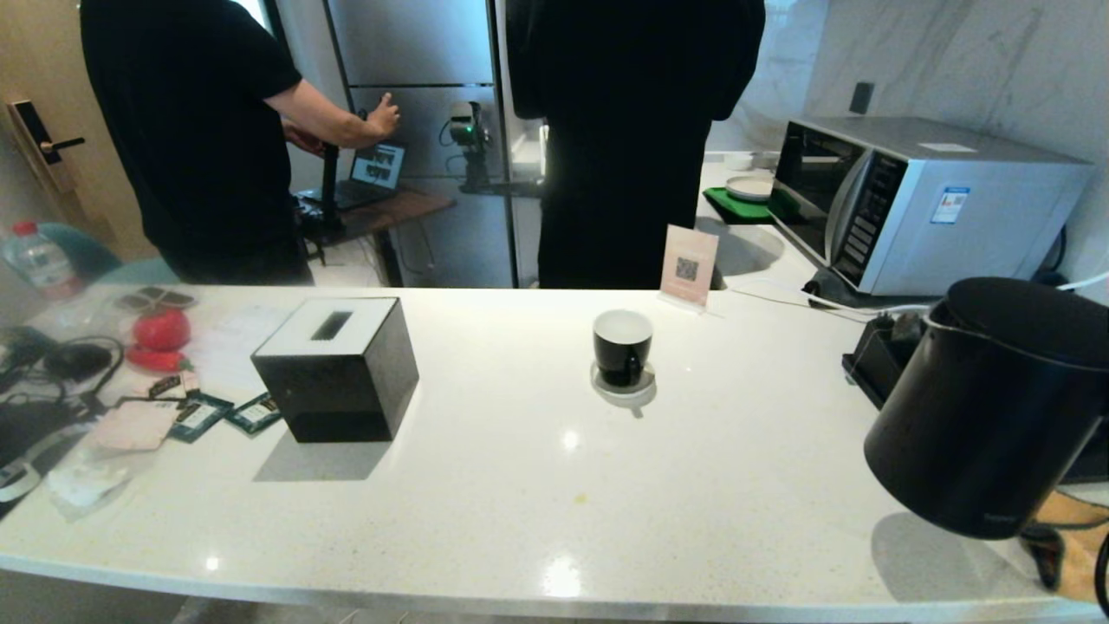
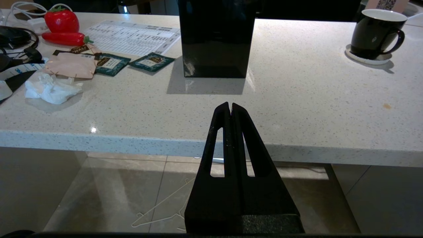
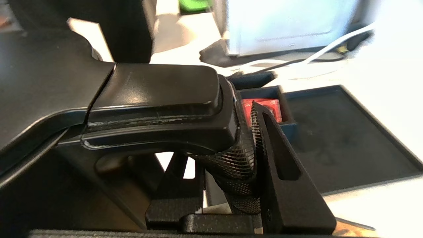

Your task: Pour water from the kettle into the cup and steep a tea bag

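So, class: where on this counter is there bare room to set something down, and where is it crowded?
Bare: the counter between tissue box and cup, and the front strip from there toward the kettle. Crowded: the left end, with tea packets, cables and tissue.

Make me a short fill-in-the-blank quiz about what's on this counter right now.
1. The kettle hangs tilted at the counter's ____ end.
2. The cup stands on a white ____.
3. The right end effector is shut on the kettle's ____.
4. The left end effector holds ____.

Missing: right; saucer; handle; nothing
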Tool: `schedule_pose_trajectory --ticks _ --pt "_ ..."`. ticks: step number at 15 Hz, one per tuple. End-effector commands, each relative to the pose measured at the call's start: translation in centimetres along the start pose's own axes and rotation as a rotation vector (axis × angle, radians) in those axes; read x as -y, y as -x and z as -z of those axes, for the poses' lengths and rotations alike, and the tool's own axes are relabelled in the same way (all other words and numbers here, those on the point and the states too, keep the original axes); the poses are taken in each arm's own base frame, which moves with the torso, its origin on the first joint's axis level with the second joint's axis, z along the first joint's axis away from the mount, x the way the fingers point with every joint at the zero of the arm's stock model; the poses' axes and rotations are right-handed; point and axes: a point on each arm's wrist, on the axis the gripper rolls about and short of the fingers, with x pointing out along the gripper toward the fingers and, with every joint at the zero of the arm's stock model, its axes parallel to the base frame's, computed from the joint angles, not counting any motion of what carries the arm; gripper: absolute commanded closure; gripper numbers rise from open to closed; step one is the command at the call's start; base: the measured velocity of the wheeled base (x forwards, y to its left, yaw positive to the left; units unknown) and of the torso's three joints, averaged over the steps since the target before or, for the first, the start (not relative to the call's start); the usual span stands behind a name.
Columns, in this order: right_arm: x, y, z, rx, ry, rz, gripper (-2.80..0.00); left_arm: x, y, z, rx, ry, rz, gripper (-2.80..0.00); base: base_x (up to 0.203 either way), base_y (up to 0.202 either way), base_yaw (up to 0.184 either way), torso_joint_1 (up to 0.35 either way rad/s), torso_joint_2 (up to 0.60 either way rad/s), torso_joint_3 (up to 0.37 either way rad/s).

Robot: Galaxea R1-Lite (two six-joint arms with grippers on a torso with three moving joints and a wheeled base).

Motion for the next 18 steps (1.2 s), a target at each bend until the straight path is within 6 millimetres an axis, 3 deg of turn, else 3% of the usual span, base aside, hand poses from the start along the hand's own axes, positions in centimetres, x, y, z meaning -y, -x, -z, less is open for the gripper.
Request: schedule_pose_trajectory --ticks 1,5,18 --pt "-0.3 -0.8 -0.4 -0.005 0.023 -0.022 0.0 0.0 0.0 0.0 -0.001 0.0 -0.001 0.0 0.0 0.0 0.0 0.0 0.0 0.0" --pt "-1.1 -3.9 -1.0 -0.011 0.049 -0.048 0.0 0.0 0.0 0.0 0.0 0.0 -0.001 0.0 0.0 0.0 0.0 0.0 0.0 0.0" --pt "-7.8 -15.7 -1.4 -0.031 0.087 -0.049 0.0 0.0 0.0 0.0 0.0 0.0 -0.001 0.0 0.0 0.0 0.0 0.0 0.0 0.0"
